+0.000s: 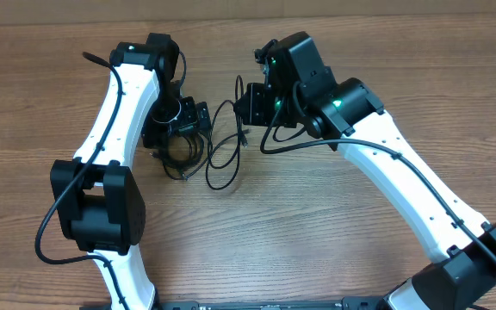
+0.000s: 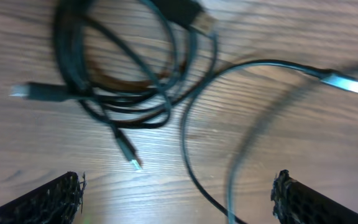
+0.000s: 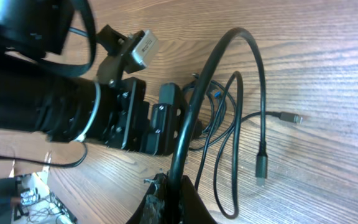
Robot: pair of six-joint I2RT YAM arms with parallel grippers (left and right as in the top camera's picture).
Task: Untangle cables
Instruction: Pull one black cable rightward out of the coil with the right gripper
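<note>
Plainly these cables (image 1: 188, 159) are light, limp cords that would likely drag and snag on one another rather than lift clean, so any pull probably wants to be slow. They lie on the wooden table (image 1: 317, 250), left of its middle and nearer its far edge. A coiled bundle (image 2: 67, 68) sits under the left gripper (image 2: 178, 186), whose fingers stand wide apart and hold nothing, and a loose cord (image 3: 263, 106) lies beside it. The right gripper (image 3: 169, 194) is clamped tight on that loose cord, which arcs away to a metal-tipped plug (image 3: 260, 167). The thin jacket looks slick, so I judge the stiffer stretch just behind a plug the surest hold; the tips themselves seem easily bent.
</note>
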